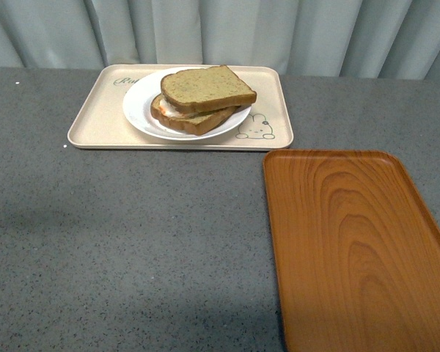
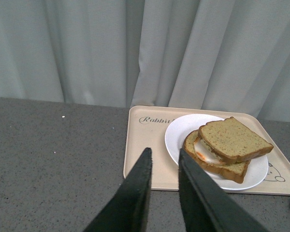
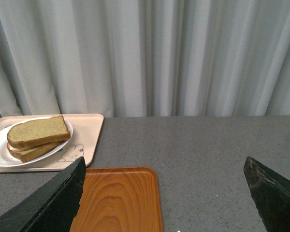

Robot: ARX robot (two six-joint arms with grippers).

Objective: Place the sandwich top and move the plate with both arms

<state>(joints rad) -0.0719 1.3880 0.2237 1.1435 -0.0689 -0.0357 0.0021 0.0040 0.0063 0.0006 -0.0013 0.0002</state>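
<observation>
On plate (image 1: 141,110): sandwich top (image 1: 207,88). Left gripper (image 2: 163,159) seemingly near-closed, narrow gap, empty; right gripper (image 3: 164,169) spread wide, empty.

The only readable lettering stands on the beige tray (image 2: 145,145): a dark cursive word along its far rim, near the corner, reads "Rabbi" in the left wrist view before the white plate (image 2: 183,130) cuts off the rest. In the front view the same script (image 1: 126,81) shows only its first strokes beside the plate and cannot be read there. At the opposite corner of the tray a small line drawing of a rabbit (image 1: 258,127) is printed; it also shows in the right wrist view (image 3: 76,152), with tiny marks beside it too small to read. No numbers, brands or other signs can be read.
</observation>
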